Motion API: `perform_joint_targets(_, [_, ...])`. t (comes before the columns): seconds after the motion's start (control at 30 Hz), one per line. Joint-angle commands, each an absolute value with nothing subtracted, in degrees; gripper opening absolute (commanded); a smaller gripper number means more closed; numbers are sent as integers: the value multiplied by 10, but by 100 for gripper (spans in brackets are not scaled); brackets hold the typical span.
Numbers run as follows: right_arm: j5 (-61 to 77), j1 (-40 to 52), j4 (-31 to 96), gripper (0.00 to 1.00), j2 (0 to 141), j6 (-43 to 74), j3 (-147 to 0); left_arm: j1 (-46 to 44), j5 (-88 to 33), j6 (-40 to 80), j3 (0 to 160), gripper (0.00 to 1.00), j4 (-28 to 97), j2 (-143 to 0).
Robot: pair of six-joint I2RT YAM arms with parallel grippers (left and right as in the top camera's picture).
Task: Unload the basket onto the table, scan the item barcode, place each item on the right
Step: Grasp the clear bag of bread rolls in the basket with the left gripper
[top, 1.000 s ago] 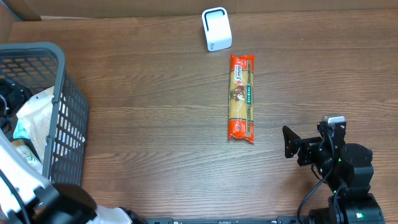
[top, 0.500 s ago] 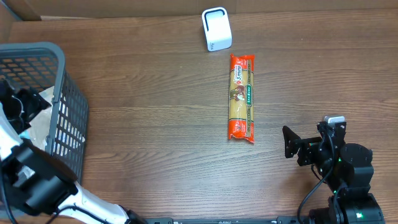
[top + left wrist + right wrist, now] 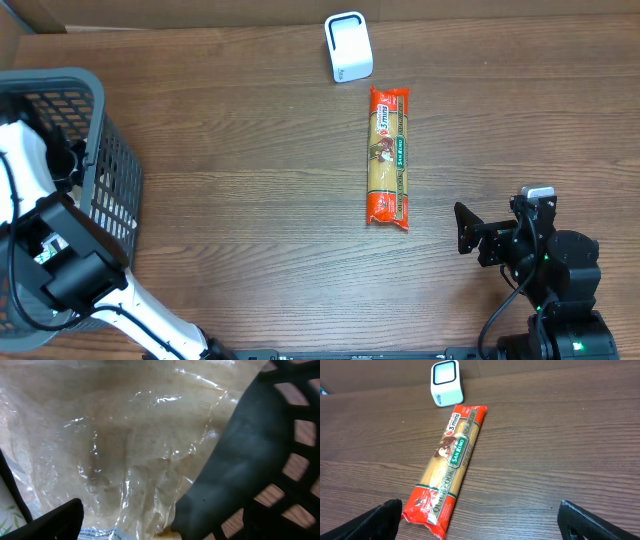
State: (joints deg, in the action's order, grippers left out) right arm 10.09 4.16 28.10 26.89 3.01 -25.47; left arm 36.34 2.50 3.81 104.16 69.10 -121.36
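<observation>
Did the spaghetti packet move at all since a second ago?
No. The spaghetti packet lies in the same spot on the table, its top end just below and to the right of the white scanner, as before.

Soft, even light is falling from above onto the counter in the overhead view, rendering the wood grain sharp and throwing only thin shadows. In the left wrist view a clear plastic bag is filling the frame and blurring at close range, with white glare streaking from 10 to 1 o'clock. The basket wall at 3 o'clock is showing dark and soft. In the right wrist view the counter is reading crisp, while the fingertips of the right gripper at 7 and 5 o'clock are smearing out of focus.
</observation>
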Motion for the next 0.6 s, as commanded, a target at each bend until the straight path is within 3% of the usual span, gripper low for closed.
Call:
perform_joint_targets(0.0, [99, 45, 278, 100, 268, 30, -251, 368, 97, 71, 1037, 93, 692, -1230])
perform_joint_targets(0.57, [99, 45, 278, 100, 268, 30, -251, 372, 123, 79, 944, 95, 619, -1234])
